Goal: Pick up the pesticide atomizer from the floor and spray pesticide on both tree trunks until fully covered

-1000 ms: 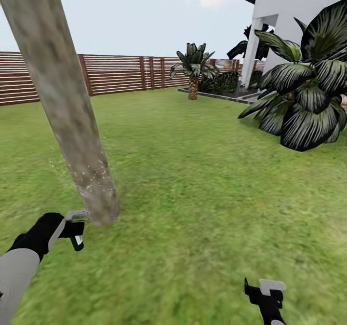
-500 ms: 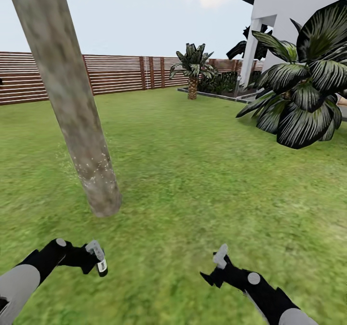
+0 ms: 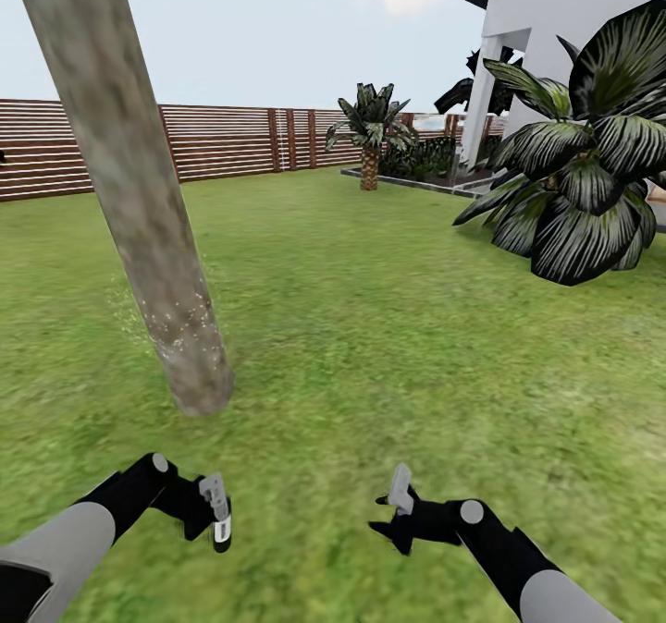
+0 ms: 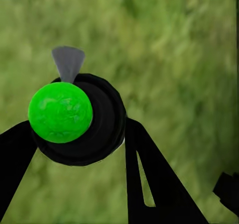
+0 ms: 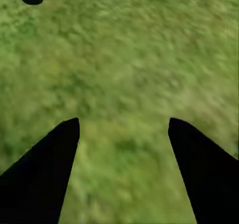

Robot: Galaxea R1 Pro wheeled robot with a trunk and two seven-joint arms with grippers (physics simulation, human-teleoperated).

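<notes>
One tree trunk [image 3: 139, 207], thick and mottled grey-tan, leans across the left of the head view, with pale pesticide specks [image 3: 178, 323] scattered just above its base. My left gripper [image 3: 216, 515] hangs low over the grass floor [image 3: 370, 346], a short way in front of the trunk's base. It is shut on the pesticide atomizer [image 3: 222, 531], a small dark bottle with a white label. In the left wrist view the atomizer [image 4: 74, 119] shows a green ball top and a grey nozzle, sitting between the black fingers [image 4: 144, 174]. My right gripper [image 3: 393, 509] hovers open over bare grass, fingers [image 5: 45, 169] wide apart.
A brown slat fence [image 3: 231, 142] closes the lawn at the back. A short palm [image 3: 370, 138] stands by a grey paved edge [image 3: 416, 184]. At the right, a large dark-leaved plant [image 3: 583, 189] grows beside a white house [image 3: 555, 31]. Open grass lies ahead.
My left gripper has drawn back from the trunk's base, lower and toward the middle, with the atomizer in it. The right arm has risen and swung inward. The camera shifted slightly.
</notes>
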